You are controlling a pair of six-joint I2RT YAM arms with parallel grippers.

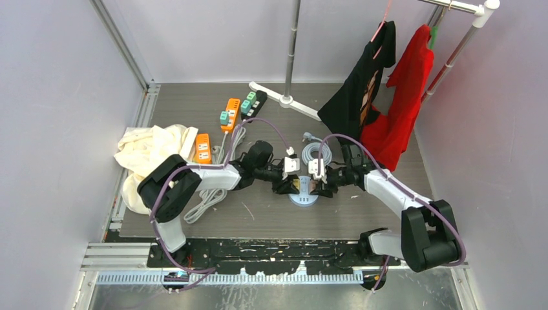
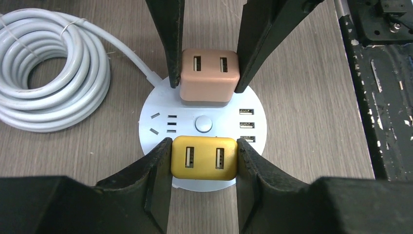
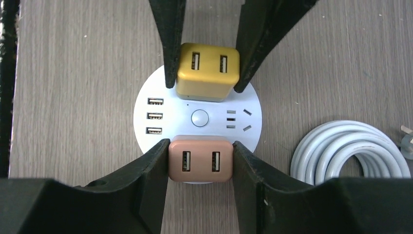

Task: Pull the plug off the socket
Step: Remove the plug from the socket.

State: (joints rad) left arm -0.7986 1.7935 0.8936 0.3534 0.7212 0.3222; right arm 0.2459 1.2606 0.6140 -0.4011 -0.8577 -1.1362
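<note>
A round pale-blue socket (image 2: 156, 129) (image 3: 146, 141) (image 1: 304, 197) lies on the wooden table with two square USB plugs standing in it. My left gripper (image 2: 203, 158) (image 1: 287, 182) is shut on the yellow plug (image 2: 203, 158) (image 3: 208, 70), both pads pressed on its sides. My right gripper (image 3: 200, 158) (image 1: 321, 185) is shut on the pink plug (image 3: 200, 158) (image 2: 209, 75) in the same way. Both plugs sit down against the socket's face. In the top view the two grippers face each other over the socket and hide only its sides.
The socket's white cable lies coiled (image 2: 48, 73) (image 3: 350, 151) (image 1: 316, 154) just behind it. Orange and black power strips (image 1: 229, 115) lie at the back left beside a cream cloth (image 1: 152, 155). A clothes rack with black and red shirts (image 1: 388, 103) stands back right.
</note>
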